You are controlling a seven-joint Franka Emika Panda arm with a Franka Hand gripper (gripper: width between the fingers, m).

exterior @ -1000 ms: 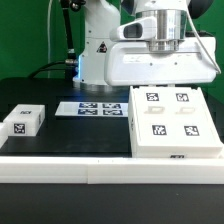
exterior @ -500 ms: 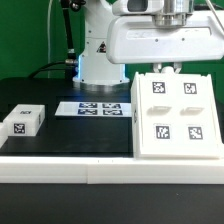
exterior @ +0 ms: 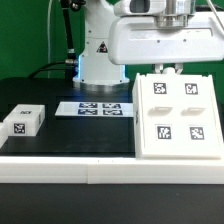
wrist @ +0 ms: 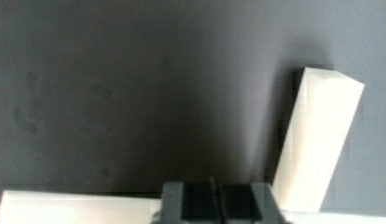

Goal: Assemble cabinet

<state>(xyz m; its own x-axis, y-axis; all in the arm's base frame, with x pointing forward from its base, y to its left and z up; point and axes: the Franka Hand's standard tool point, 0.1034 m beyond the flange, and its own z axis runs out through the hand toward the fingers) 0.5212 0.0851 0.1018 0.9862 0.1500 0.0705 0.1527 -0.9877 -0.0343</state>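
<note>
The big white cabinet body [exterior: 178, 115], with four tags on its upper face, stands at the exterior view's right, its far edge raised off the black table. My gripper [exterior: 166, 68] is at that raised far edge, fingers pointing down and mostly hidden behind it. In the wrist view my gripper [wrist: 218, 198] has its dark fingers drawn together at the white edge [wrist: 65, 208] of the body. A long white bar on the table runs beside them. A small white box part [exterior: 22, 122] with tags lies at the exterior view's left, far from the gripper.
The marker board [exterior: 92, 108] lies flat at the back middle of the black table [exterior: 70, 140]. The robot's white base [exterior: 100, 55] stands behind it. The table's white front edge [exterior: 100, 170] runs across the foreground.
Since one second ago the gripper has risen and the cabinet body's far edge has come up with it, so the body tilts more. The last half second shows almost no motion.
</note>
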